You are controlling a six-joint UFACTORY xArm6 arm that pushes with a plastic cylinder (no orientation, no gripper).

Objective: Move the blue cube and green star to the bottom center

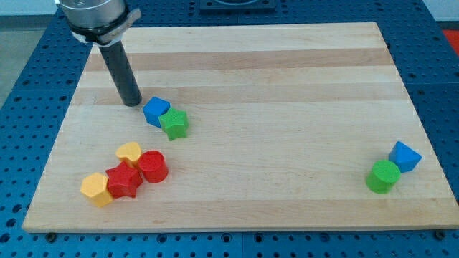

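— Where's the rod sitting now?

— Over on the left, far half of the board [287,64]. My tip [132,104] is down on the wood just to the left of the blue cube [155,111], a touch farther back than it. There's no pincer on this arm at all, so nothing opens or closes and nothing is held; it only shoves.

— And the star?

— The green star [174,124] is touching the cube's near-right side. So tip, cube and star lie almost in one line, slanting toward the near right. I'd judge a push along that line carries both toward the near middle.

— Anything in the road?

— To the near left there's a cluster: a yellow heart [130,152], a red star [123,180], a red cylinder [153,166] and a yellow block [96,189]. It sits close below the pair, but left of the likely path. Far right, near edge, a green cylinder [382,176] touches another blue block [405,156], well apart from all this.
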